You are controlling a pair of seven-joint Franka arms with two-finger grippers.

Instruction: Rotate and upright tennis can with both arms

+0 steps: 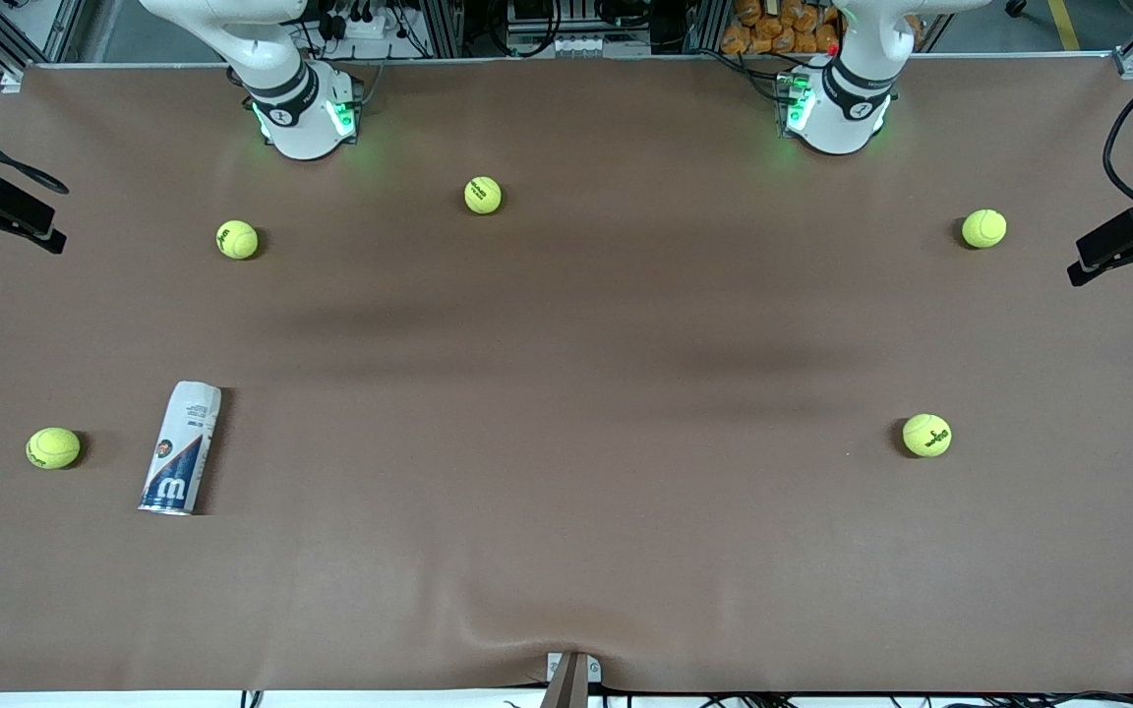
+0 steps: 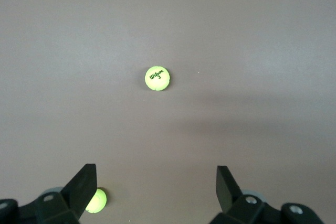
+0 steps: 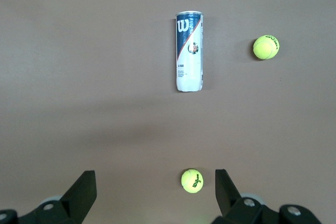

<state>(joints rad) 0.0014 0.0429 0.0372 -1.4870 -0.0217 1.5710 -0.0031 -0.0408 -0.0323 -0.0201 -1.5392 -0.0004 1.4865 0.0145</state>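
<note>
The tennis can [image 1: 181, 448] [image 3: 189, 51] lies on its side on the brown table, toward the right arm's end and near the front camera. Its silver rim end [image 1: 165, 508] points at that camera, with the white "W" on navy just above it. My right gripper [image 3: 155, 177] hangs open and empty high over the table, well short of the can, with a tennis ball [image 3: 192, 180] below it. My left gripper [image 2: 156, 174] is also open and empty, high over the left arm's end, with no can in its view. The two arm bases and both grippers show in the front view.
Several yellow-green tennis balls lie scattered: one [image 1: 53, 447] beside the can, others [image 1: 237, 239] [image 1: 483, 195] [image 1: 983, 228] nearer the bases, and one [image 1: 926, 435] toward the left arm's end. My black grippers hang over both table ends.
</note>
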